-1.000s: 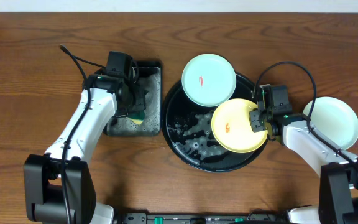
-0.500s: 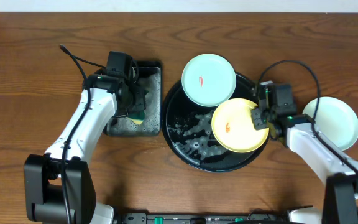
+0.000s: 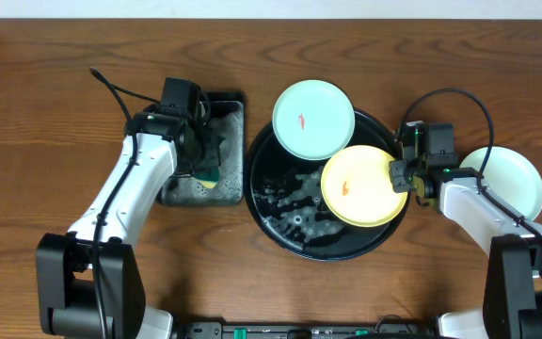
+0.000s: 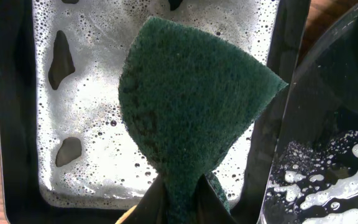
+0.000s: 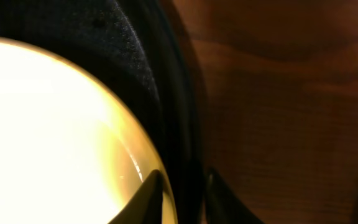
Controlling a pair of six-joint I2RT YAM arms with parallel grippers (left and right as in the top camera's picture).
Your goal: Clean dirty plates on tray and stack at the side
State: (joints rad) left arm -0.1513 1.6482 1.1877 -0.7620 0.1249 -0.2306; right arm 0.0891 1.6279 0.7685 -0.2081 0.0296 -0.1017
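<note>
We see the left gripper (image 3: 205, 155) pressed together on a green sponge (image 4: 191, 106) over the foamy sponge tray (image 3: 182, 193), at 9 o'clock from the round black tray (image 3: 290, 212). The right gripper (image 3: 398, 179) is closing on the 3 o'clock edge of the yellow plate (image 3: 358, 186), which sits at the tray's 3 o'clock and carries a red smear. A smeared mint plate (image 3: 314, 120) overlaps the tray's 12 o'clock rim. A second mint plate (image 3: 506, 184) lies on the worktop (image 3: 45, 113), at 3 o'clock beyond the tray.
</note>
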